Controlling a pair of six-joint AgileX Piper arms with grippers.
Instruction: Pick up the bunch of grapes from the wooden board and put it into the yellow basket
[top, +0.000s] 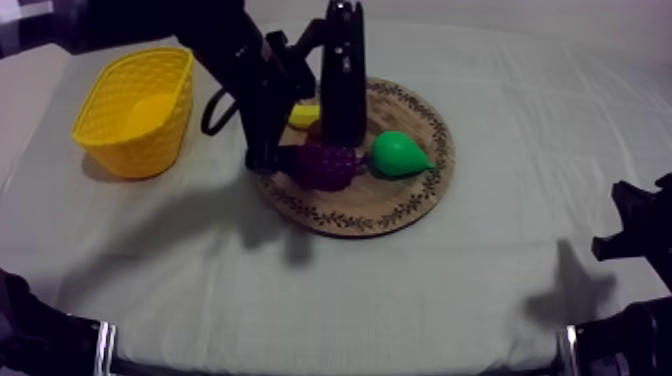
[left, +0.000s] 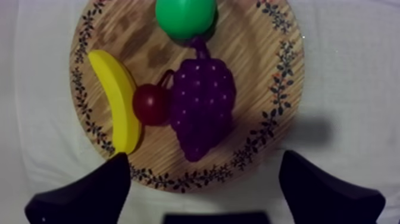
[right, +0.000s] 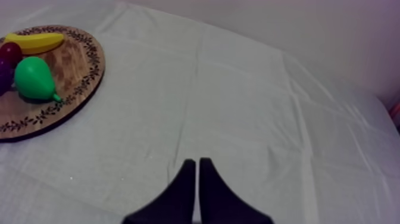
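The job had barely begun. The bunch of grapes (left: 202, 113) lay flat on the wooden board (left: 250, 53), not yet lifted. It touched the small red fruit (left: 152, 104) on one side, and its stalk pointed at the pear (left: 184, 16). The banana (left: 116, 101) lay beyond the red fruit, near the board's rim. The left gripper (left: 203, 162) hung over the grapes with its two fingers spread wide and nothing between them, one on each side of the bunch's narrow end. It was still well above the fruit. In the top view that arm reached in from the upper left over the board. The yellow basket (top: 150, 140) stood at the left of the worktop (top: 300, 290), apart from the board, with nothing visible inside it. The right gripper (right: 198, 173) had its fingers pressed together on nothing, above bare cloth and well away from the fruit, so it seemed to have no part in this step. As far as could be judged, every real stage was left to do: lowering around the bunch, closing on it, lifting it clear of its neighbours, carrying it to the basket and letting go.
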